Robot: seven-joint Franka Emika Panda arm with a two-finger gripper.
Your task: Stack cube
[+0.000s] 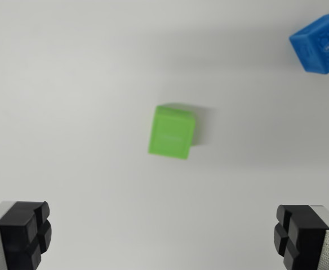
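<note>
Green cube (172,131), blurred and slightly skewed, sits below the wide-open, empty end effector (164,236).

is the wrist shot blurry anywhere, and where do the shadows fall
In the wrist view the green cube is soft-edged and smeared, as is the blue cube, cropped at the upper right; the gripper fingertips look sharper. A faint shadow lies to the green cube's right on the white surface; no glare.
</note>
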